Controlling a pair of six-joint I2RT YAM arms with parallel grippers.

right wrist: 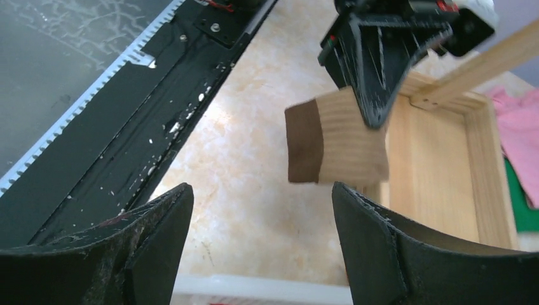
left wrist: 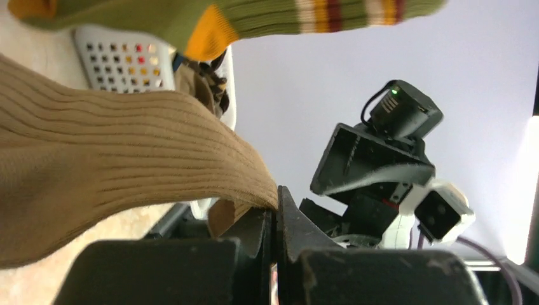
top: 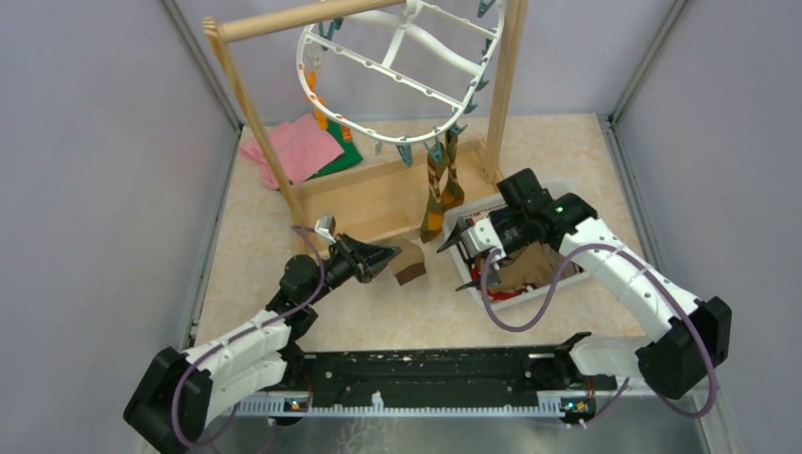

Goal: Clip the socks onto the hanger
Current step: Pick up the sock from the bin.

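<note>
At the top view's centre the left claw (top: 390, 258) is clamped on the tan sock (top: 409, 265), below the hanger (top: 397, 57) where an olive striped sock (top: 437, 189) hangs clipped. The right wrist view shows the right claw (right wrist: 260, 194) gaping wide, empty, facing the tan sock's brown end.

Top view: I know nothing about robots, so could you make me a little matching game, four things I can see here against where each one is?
Things:
1. tan sock
2. olive striped sock
3. pink cloth
4. white basket

Places:
A. on the table, beneath the open right jaws
B. pinched in the shut left jaws
C. hanging from a clip on the hanger
D. lying flat beside the wooden rack

Pairs: 1-B, 2-C, 3-D, 4-A.
</note>
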